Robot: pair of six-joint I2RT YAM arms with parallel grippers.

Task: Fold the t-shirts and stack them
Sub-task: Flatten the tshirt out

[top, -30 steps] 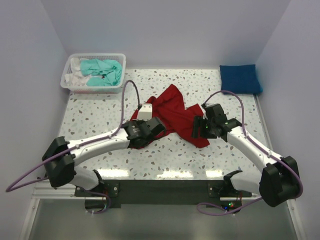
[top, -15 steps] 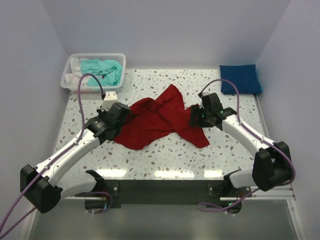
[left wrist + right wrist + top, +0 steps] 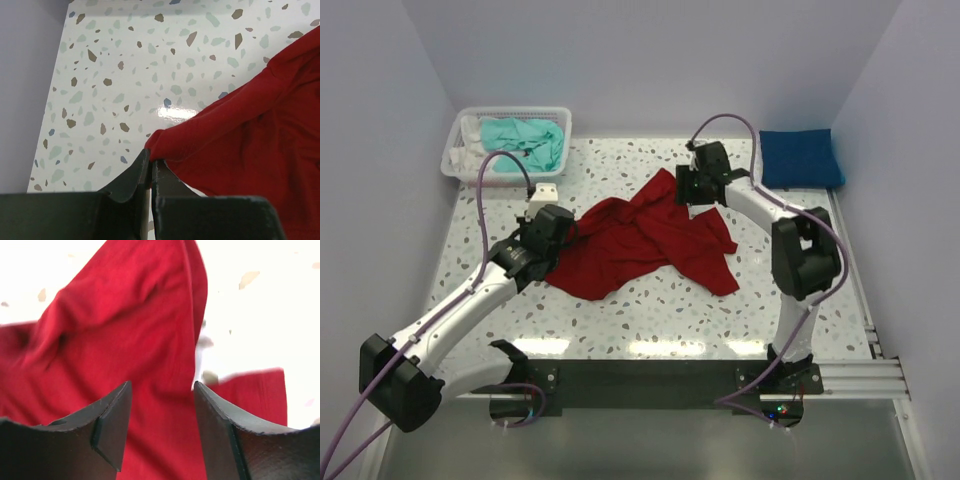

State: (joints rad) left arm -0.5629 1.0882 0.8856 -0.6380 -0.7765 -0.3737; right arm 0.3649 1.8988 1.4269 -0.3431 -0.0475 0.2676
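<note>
The deep red t-shirt (image 3: 640, 240) lies crumpled in the middle of the table. My left gripper (image 3: 558, 232) is shut on its left edge; the left wrist view shows the jaws pinching a red fold (image 3: 160, 145). My right gripper (image 3: 692, 192) is open above the shirt's far right part, and red cloth (image 3: 135, 340) fills the space under its spread jaws. The royal blue t-shirt (image 3: 800, 157) lies folded at the far right corner. The teal t-shirt (image 3: 525, 142) lies in the basket.
A white mesh basket (image 3: 459, 171) stands at the far left corner, with white cloth beside the teal shirt. Walls close in the table on the left, back and right. Speckled tabletop (image 3: 125, 60) shows left of the red shirt.
My left gripper pulled the red shirt's edge left and now holds still. My right gripper has swung from the shirt's right side to its far top part.
</note>
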